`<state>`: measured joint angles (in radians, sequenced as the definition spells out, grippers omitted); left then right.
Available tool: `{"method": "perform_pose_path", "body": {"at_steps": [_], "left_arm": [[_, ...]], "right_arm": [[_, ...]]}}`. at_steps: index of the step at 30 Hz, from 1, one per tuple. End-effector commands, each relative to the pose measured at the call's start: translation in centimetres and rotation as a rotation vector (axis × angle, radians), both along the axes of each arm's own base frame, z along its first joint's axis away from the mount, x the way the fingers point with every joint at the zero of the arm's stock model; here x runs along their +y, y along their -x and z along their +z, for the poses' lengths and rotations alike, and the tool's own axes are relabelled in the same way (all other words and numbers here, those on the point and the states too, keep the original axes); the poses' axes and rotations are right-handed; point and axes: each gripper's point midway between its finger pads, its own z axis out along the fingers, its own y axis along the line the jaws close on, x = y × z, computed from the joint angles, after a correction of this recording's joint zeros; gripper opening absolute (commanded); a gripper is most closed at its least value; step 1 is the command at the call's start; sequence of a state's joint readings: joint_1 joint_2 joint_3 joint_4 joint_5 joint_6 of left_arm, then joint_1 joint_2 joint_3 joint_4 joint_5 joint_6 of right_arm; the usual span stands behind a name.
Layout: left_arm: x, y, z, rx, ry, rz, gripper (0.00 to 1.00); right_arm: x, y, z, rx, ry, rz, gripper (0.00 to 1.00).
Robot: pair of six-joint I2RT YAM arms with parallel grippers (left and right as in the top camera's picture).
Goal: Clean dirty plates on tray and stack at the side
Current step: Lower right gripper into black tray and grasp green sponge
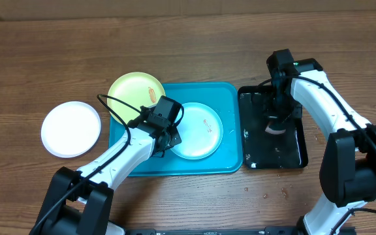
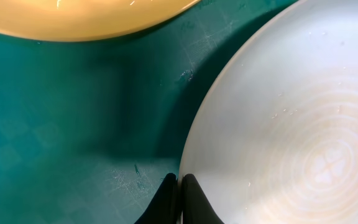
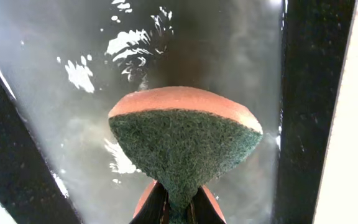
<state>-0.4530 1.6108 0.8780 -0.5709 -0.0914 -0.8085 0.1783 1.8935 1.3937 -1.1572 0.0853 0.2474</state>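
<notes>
The turquoise tray point(image 1: 230, 98) point(image 2: 61, 124) holds a light blue plate point(image 1: 201, 134) point(image 2: 291, 124). A lime green plate point(image 1: 132, 90) point(image 2: 73, 18) with an orange smear overlaps the tray's far-left corner. A white plate point(image 1: 70, 128) lies on the table to the left. My left gripper point(image 1: 171, 138) point(image 2: 180, 183) is shut on the blue plate's left rim, and that edge casts a shadow on the tray. Over the black tray, my right gripper point(image 1: 276, 123) point(image 3: 179, 205) is shut on an orange sponge point(image 1: 277, 130) point(image 3: 185, 137), its green scouring face toward the camera.
The glossy black tray point(image 1: 296, 153) point(image 3: 316, 93) stands right of the turquoise one and holds a film of water with bright reflections. Water droplets dot the wooden table in front of it.
</notes>
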Motion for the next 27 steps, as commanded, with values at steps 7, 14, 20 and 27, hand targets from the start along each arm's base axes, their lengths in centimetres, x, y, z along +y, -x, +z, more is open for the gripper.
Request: {"method": "perform_pose_path", "body": {"at_steps": [7, 14, 20, 27], "left_arm": [[-0.1, -0.7, 0.6, -0.027, -0.018, -0.018, 0.04], [-0.1, -0.8, 0.6, -0.027, -0.018, -0.018, 0.04], [-0.1, -0.8, 0.6, -0.028, -0.017, -0.018, 0.04], [-0.1, -0.8, 0.6, -0.028, -0.017, -0.018, 0.04]], "right_arm": [[0.0, 0.9, -0.3, 0.013, 0.001, 0.024, 0.04], [-0.1, 1.0, 1.3, 0.038, 0.002, 0.087, 0.04], [0.5, 1.3, 1.1, 0.048, -0.032, 0.085, 0.04], [0.8, 1.6, 0.2, 0.053, -0.053, 0.081, 0.04]]}}
